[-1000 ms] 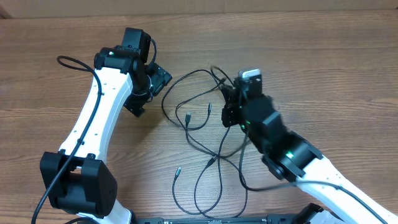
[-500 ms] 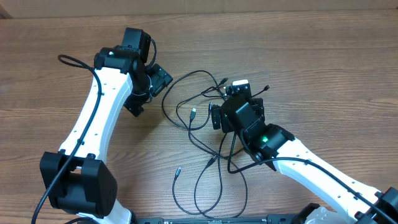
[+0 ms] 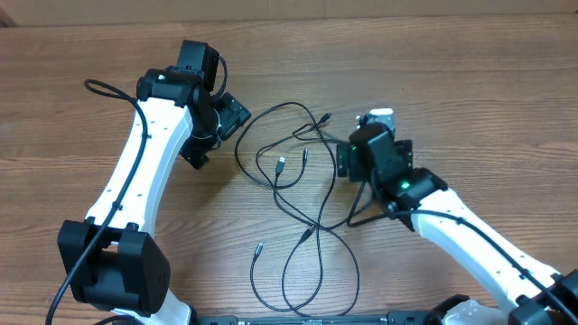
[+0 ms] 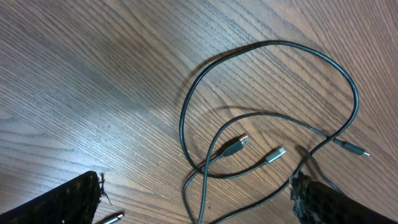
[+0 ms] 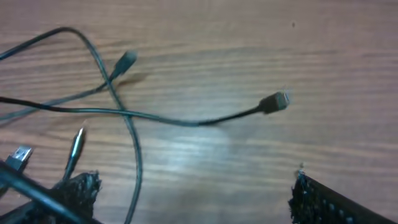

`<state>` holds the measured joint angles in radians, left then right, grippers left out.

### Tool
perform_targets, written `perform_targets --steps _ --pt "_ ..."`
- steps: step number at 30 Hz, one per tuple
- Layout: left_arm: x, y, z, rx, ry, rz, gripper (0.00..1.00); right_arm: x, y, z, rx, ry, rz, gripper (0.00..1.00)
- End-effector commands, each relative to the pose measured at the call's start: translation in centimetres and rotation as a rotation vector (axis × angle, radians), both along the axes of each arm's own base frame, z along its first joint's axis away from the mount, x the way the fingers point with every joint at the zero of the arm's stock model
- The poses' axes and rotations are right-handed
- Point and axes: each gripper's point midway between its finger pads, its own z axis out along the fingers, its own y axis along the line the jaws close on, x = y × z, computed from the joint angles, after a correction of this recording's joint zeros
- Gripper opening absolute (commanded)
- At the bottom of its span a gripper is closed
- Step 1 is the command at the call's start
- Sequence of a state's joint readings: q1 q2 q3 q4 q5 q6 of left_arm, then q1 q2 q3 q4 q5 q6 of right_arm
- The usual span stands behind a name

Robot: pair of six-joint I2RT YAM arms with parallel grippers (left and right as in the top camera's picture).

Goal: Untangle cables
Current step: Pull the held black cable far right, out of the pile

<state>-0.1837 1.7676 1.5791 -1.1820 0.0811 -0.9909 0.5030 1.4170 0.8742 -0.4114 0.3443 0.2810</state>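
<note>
Several thin black cables (image 3: 291, 181) lie tangled in loops on the wooden table (image 3: 452, 72) between the two arms. In the left wrist view a big loop (image 4: 273, 43) curves over a USB-like plug (image 4: 235, 145) and a silver-tipped plug (image 4: 275, 154). My left gripper (image 3: 217, 135) (image 4: 196, 208) stands open at the tangle's left edge, strands running between its fingers on the table. My right gripper (image 3: 370, 149) (image 5: 202, 196) is open at the tangle's right side, holding nothing. One strand (image 5: 134, 168) passes near its left finger, and a loose plug (image 5: 273, 102) lies ahead.
Another small plug (image 5: 127, 59) lies at the far side of the tangle. A loose plug end (image 3: 257, 246) lies near the table's front. The left arm's own thick wiring (image 3: 108, 90) loops out at the left.
My right gripper has opened and let go of the cables, then moved back to the right. The strands it held have settled on the table. The left arm has not moved.
</note>
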Motion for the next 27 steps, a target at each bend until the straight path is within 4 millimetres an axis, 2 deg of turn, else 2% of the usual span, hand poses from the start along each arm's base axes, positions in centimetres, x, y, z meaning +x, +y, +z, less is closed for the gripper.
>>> perform_targets --steps 1,6,8,10,11,12,13,17,20,24,25,27 --pt "0.1 -0.1 0.7 0.01 -0.026 -0.024 1.0 0.3 0.7 -0.5 0.038 0.029 0.107 0.94" --pt "0.1 -0.1 0.7 0.01 -0.026 -0.024 1.0 -0.3 0.8 -2.7 -0.015 0.103 0.186 0.93" --pt "0.1 -0.1 0.7 0.01 -0.026 -0.024 0.99 -0.7 1.6 -3.9 -0.005 0.145 0.24 0.83" --pt "0.1 -0.1 0.7 0.01 -0.026 -0.024 1.0 -0.9 2.0 -4.5 0.012 0.167 0.259 0.62" --pt "0.1 -0.1 0.7 0.01 -0.026 -0.024 1.0 -1.0 2.2 -4.7 0.018 0.173 0.264 0.34" --pt "0.1 -0.1 0.7 0.01 -0.026 -0.024 1.0 -1.0 2.2 -4.7 0.02 0.175 0.263 0.16" --pt "0.1 -0.1 0.7 0.01 -0.026 -0.024 1.0 -1.0 2.2 -4.7 0.024 0.174 0.258 0.04" --pt "0.1 -0.1 0.7 0.01 -0.026 -0.024 1.0 -0.8 2.3 -4.2 0.032 0.157 0.256 0.04" --pt "0.1 -0.1 0.7 0.01 -0.026 -0.024 1.0 -0.6 2.4 -2.8 0.044 0.121 0.258 0.04" --pt "0.1 -0.1 0.7 0.01 -0.026 -0.024 0.99 -0.6 2.5 1.3 0.089 0.012 0.264 0.04" --pt "0.1 -0.1 0.7 0.01 -0.026 -0.024 1.0 -0.7 2.5 3.3 0.114 -0.039 0.258 0.04" --pt "0.1 -0.1 0.7 0.01 -0.025 -0.024 1.0 -0.8 2.4 6.0 0.138 -0.107 0.26 0.04"
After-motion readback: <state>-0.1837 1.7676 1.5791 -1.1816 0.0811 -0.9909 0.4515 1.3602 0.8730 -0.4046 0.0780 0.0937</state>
